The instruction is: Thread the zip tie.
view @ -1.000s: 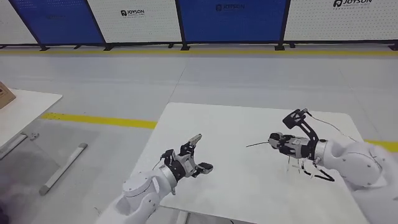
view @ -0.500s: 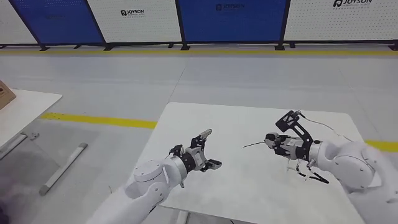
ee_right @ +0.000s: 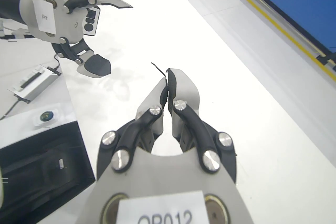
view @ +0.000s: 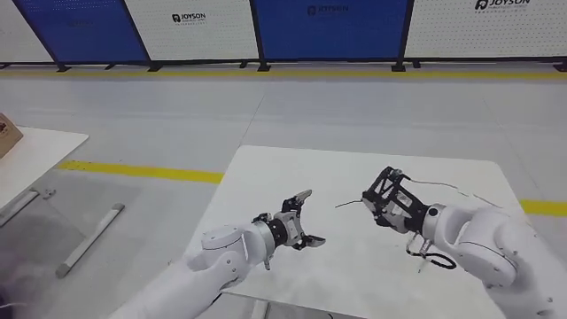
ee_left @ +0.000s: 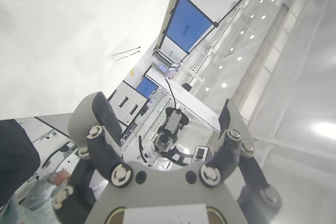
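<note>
Black zip tie (ee_right: pixel 158 69) is sticking out of the right tool (ee_right: pixel 168 78), which is pinching it above the counter (ee_right: pixel 223 64); the left tool (ee_left: pixel 164 107) is hovering spread opposite, likely positioned to take the tip.

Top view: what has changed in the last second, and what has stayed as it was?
The left gripper moved across the table toward the right gripper, which came toward it with the zip tie; the gap between them narrowed. Nothing was taken or let go: the right gripper stays shut on the zip tie, the left gripper stays open and empty.
</note>
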`<state>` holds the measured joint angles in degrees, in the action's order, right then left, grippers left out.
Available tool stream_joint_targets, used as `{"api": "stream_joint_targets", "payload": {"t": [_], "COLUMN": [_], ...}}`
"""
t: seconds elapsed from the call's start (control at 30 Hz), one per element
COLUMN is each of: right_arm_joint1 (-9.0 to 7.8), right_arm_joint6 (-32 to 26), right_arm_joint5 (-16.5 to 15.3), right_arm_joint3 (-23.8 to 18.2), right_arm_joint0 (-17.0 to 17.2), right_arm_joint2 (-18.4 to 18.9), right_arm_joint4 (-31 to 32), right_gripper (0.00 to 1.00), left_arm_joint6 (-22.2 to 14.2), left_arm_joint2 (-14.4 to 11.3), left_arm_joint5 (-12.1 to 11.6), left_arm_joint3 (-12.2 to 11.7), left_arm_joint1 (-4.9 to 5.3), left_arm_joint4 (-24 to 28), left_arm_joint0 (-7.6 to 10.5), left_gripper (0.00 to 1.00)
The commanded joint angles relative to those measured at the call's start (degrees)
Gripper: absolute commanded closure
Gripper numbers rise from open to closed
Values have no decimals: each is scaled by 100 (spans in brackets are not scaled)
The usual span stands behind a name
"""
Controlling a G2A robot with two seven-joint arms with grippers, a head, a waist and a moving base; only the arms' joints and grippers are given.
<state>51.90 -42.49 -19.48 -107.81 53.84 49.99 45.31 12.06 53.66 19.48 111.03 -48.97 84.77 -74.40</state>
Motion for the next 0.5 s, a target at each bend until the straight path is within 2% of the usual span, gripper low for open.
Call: {"api": "stream_joint_targets", "payload": {"t": [0.0,0.07,0.33,0.4,0.47], "right_arm_joint1": [-30,-48,-48,-48,-48], "right_arm_joint6": [-57,-53,-53,-53,-53], "right_arm_joint5": [0,0,0,0,0], "right_arm_joint3": [-55,-31,-31,-31,-31], "right_arm_joint0": [-69,-134,-134,-134,-134], "right_arm_joint2": [-157,-263,-263,-263,-263], "right_arm_joint4": [175,203,203,203,203], "right_gripper": [100,100,100,100,100], "left_arm_joint6": [97,137,137,55,13], "left_arm_joint2": [-269,-416,-416,-414,-399], "left_arm_joint5": [0,0,0,-105,-102], "left_arm_joint3": [-30,-70,-70,-73,-90], "left_arm_joint1": [110,182,182,139,65], "left_arm_joint4": [409,518,518,518,518], "left_arm_joint0": [299,473,473,441,422], "left_gripper": [0,0,0,0,0]}}
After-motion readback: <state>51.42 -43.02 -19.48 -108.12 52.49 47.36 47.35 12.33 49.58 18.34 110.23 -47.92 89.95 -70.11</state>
